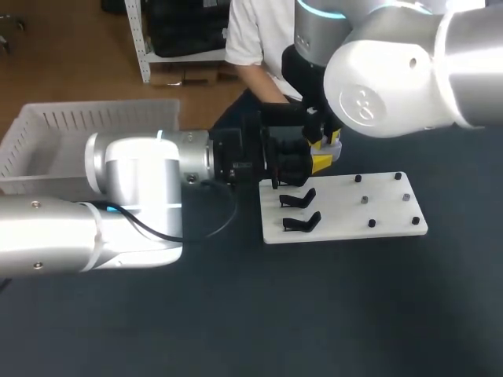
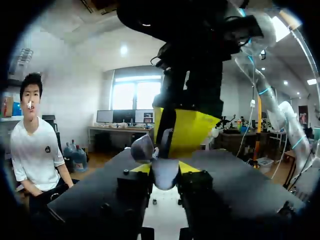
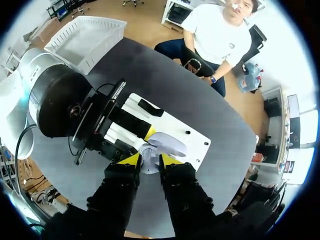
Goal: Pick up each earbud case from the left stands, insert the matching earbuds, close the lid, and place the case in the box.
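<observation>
Left pincer (image 2: 165, 169) is clamped on the case (image 2: 165, 177), a yellow tip on each side, holding it in the air over the far left corner of the board (image 1: 385, 210). One case in play, and its lid (image 2: 142, 147) is up. Right pincer (image 3: 150, 160) hangs straight down onto that case from above, tips right at the open top; whether it grips anything there, I cannot tell.

Left arm (image 1: 134, 169) comes in low from the counter's left edge and lies almost level, wrist pointing toward the right. Right arm (image 1: 393, 71) comes in high from the far right corner and bends down steeply, so the two pincers meet at right angles over the board.

One white board, lying flat on the counter (image 1: 314, 314) right of the middle and toward the far edge. Three black stands on its left half, one (image 1: 299, 197) just behind another, all bare. Six small dark pegs (image 1: 371, 224) on its right half, in two rows of three. One white slatted box (image 1: 94, 118) sits at the counter's far left corner, well apart from the board.
</observation>
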Robot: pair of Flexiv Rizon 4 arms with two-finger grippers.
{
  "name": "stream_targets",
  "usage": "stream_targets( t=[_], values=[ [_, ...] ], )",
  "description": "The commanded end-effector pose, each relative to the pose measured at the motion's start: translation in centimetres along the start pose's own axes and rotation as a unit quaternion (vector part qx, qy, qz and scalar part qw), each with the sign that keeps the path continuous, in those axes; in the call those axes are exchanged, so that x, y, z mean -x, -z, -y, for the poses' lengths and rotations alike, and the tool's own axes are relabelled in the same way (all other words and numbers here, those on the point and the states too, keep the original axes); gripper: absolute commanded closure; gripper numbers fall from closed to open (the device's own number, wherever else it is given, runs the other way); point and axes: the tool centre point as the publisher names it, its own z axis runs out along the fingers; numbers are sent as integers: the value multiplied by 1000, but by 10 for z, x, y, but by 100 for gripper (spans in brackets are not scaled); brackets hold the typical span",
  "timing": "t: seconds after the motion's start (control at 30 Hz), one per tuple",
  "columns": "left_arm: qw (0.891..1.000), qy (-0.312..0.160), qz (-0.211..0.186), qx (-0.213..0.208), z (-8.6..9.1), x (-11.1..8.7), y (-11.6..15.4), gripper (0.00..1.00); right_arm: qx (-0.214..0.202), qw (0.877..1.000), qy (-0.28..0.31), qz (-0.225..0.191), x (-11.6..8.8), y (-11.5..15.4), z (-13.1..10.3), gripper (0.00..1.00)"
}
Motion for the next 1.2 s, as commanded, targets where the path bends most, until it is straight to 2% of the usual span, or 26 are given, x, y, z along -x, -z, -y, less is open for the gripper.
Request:
stream_targets(
  t=[0.03,0.3,0.9,0.97,1.2],
  values=[
    [1000,-2,3,3,2,0,0,100,-2,1000,0,-1,2,-1,0,64],
    [1000,-2,3,3,2,0,0,100,-2,1000,0,0,4,1,-2,69],
    [1000,-2,3,3,2,0,0,100,-5,1000,2,6,10,6,0,64],
    [1000,-2,3,3,2,0,0,100,-6,1000,2,9,10,9,1,65],
    [1000,-2,3,3,2,0,0,100,-13,1000,-3,22,10,22,1,61]
  ],
)
